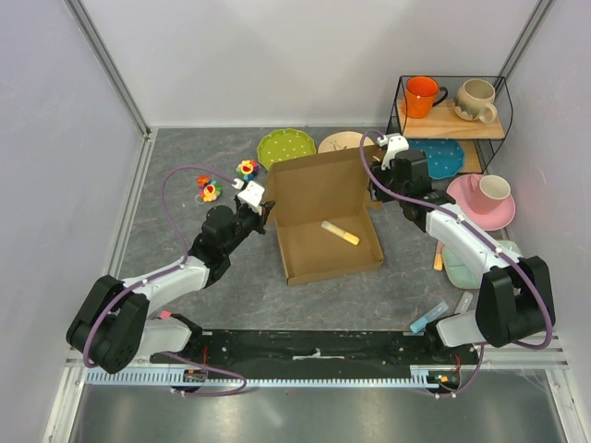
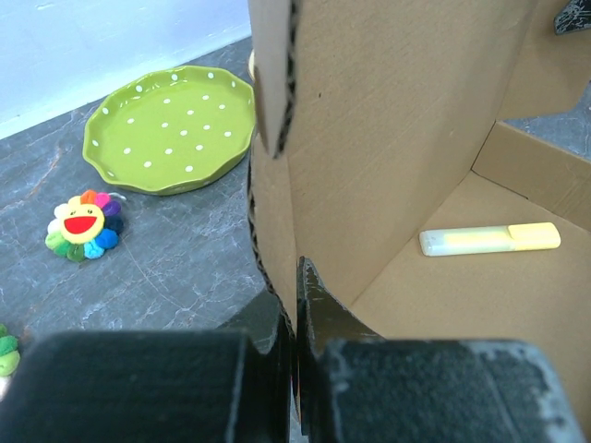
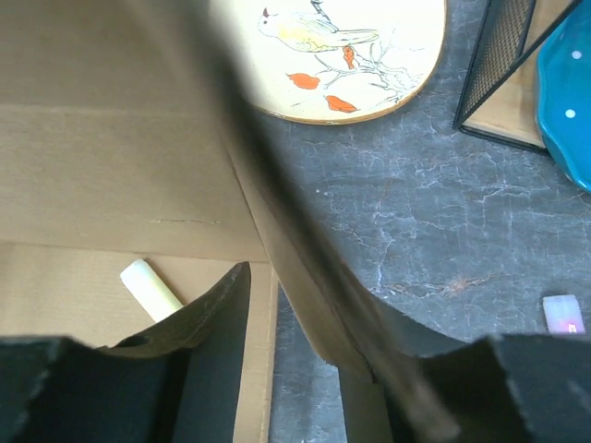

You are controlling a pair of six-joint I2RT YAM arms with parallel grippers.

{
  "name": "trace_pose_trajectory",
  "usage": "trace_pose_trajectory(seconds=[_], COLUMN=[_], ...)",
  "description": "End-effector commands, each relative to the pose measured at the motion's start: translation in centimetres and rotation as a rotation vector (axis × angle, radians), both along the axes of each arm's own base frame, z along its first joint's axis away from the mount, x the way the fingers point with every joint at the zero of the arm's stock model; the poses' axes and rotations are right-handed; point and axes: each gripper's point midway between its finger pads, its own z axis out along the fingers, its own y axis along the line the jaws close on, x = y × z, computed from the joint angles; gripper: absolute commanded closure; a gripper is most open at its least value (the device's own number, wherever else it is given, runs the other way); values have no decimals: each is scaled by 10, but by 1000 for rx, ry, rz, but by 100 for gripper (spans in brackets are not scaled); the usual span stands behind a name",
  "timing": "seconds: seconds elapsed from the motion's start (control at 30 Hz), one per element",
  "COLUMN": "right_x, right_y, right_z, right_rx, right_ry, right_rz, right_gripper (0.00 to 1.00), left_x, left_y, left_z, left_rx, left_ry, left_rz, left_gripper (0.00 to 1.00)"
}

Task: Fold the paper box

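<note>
You had the paper box (image 1: pixel 328 242) lying in the middle of the grey table (image 1: pixel 175 185), between the two arms, and it was roughly half formed. The base was flat, low walls stood along the front and sides, and the tall rear panel (image 1: pixel 319 187) was raised but leaning open. A yellow highlighter (image 1: pixel 341 233) lay loose inside on the floor.

Your left gripper (image 2: pixel 295 309) was pressed together on the cardboard at the box's left rear corner. Your right gripper (image 1: pixel 376 187) straddled the right rear wall. Its jaws were apart, and in the wrist view a gap showed beside the cardboard, so nothing was pinched there.

I judged that the side flaps needed tucking, the lid needed to come down, and its tabs needed seating.
</note>
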Motion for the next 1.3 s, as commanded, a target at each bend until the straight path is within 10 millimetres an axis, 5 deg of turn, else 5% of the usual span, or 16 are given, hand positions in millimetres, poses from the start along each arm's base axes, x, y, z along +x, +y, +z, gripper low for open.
trace_pose_trajectory(seconds=[0.0, 0.33, 0.67, 0.97, 1.27], right_x=[2, -8, -41, -66, -67], right_y=[6, 1, -5, -16, -17], right_z=[10, 15, 7, -18, -12], right_rx=[22, 48, 23, -20, -26], right_ry=[-46, -51, -75, -59, -76], right_rz=[29, -7, -113, -197, -193], right_gripper=[57, 80, 96, 100, 100], left_x=[6, 12, 11, 5, 1], left_y=[3, 7, 7, 10, 1], left_z=[1, 2, 13, 23, 40], left_rx=[42, 30, -6, 1, 107], left_ry=[-36, -7, 17, 39, 93], left_rz=[20, 65, 75, 76, -25], left_gripper=[98, 98, 90, 69, 49])
